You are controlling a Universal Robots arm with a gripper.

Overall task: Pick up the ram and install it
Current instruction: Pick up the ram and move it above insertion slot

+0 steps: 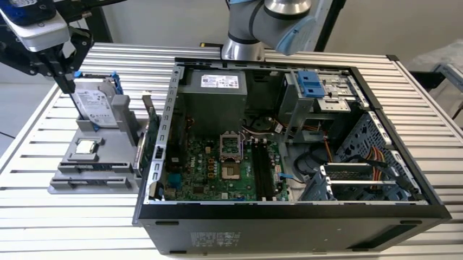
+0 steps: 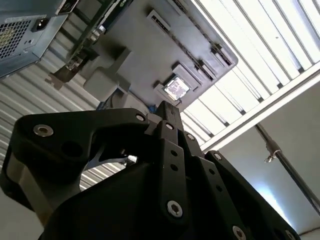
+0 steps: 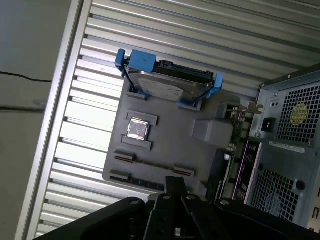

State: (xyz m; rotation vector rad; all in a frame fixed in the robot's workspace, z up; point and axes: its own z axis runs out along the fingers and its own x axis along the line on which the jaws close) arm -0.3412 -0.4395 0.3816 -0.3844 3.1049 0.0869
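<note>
Hovering shut and empty above the grey plastic tray (image 3: 165,135), your tool (image 3: 175,181) has the thin edge-up ram stick (image 3: 152,165) crosswise beneath it.

The arm (image 1: 269,21) stands at the far edge in the exterior view. Its wrist (image 1: 34,24) hangs at that view's upper left, pointing the black jaws downward. In both wrist views the jaws are pressed together, tip to tip.
</note>
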